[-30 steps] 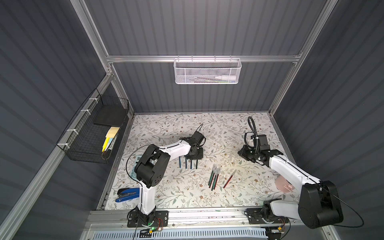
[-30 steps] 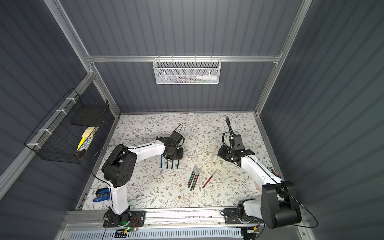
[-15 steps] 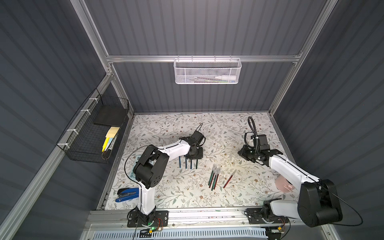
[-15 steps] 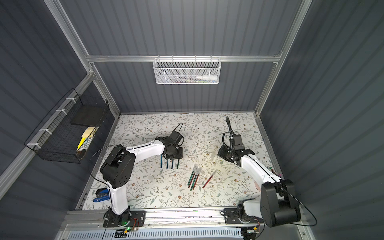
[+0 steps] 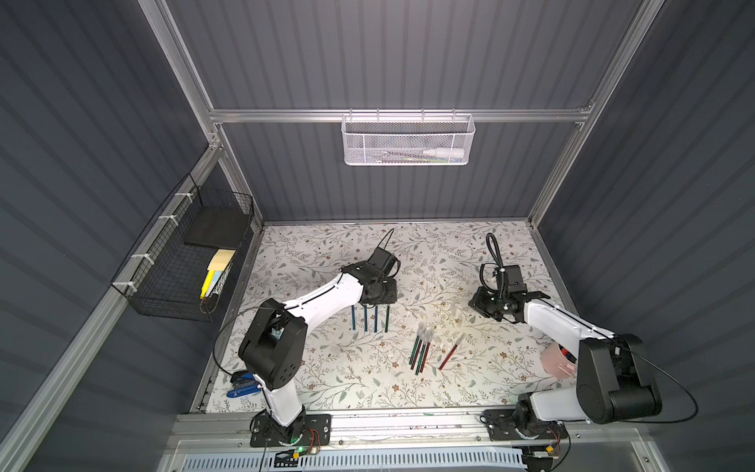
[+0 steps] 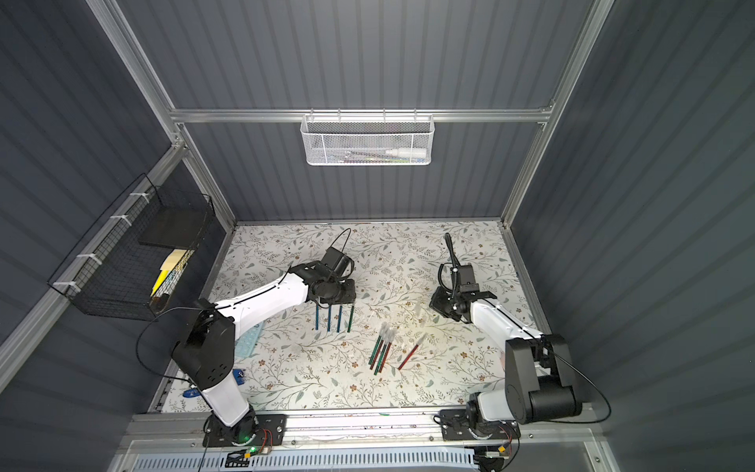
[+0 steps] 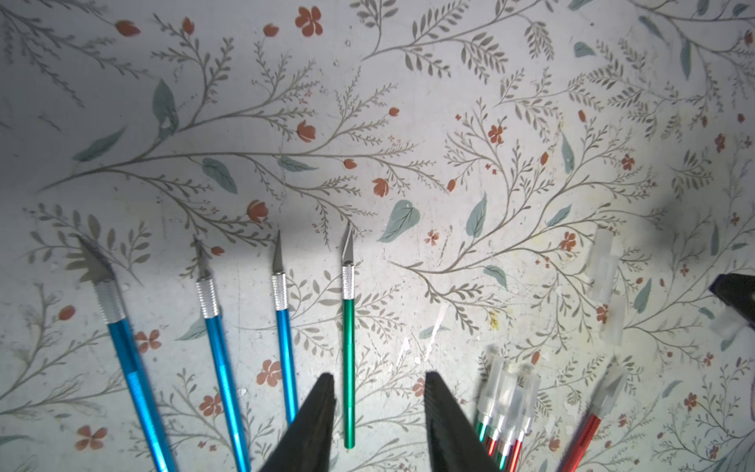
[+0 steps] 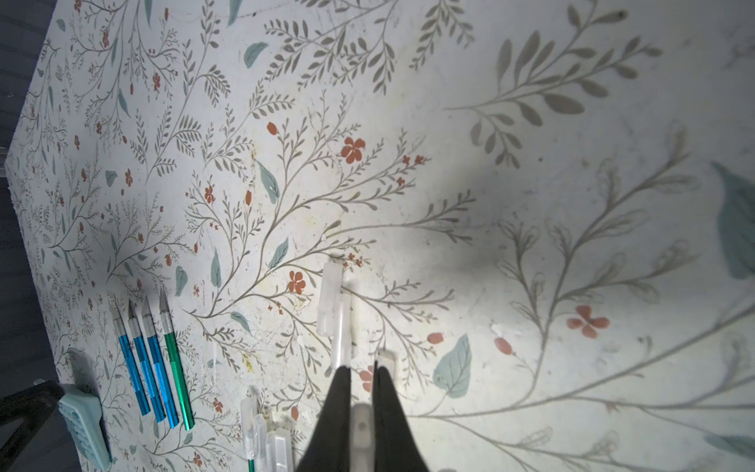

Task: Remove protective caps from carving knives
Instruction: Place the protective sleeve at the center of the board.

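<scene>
Your left gripper (image 7: 378, 375) is hovering open, jaws straddling the green-handled metal carving knife (image 7: 348, 359). It is lying bare-bladed in the uncapped row on the floral tabletop (image 7: 408, 102), seemingly kept apart from the capped knives (image 7: 506, 404). Your right gripper (image 8: 362, 367) is sitting shut beside the loose clear plastic caps (image 8: 331, 298).

Flowered surface (image 5: 335, 384), lightly littered.
Four bare knives (image 5: 376, 318) lie in a row, a capped bunch (image 5: 420, 353) beside them, one red knife (image 5: 449, 354) and loose caps (image 8: 330, 294) near.
</scene>
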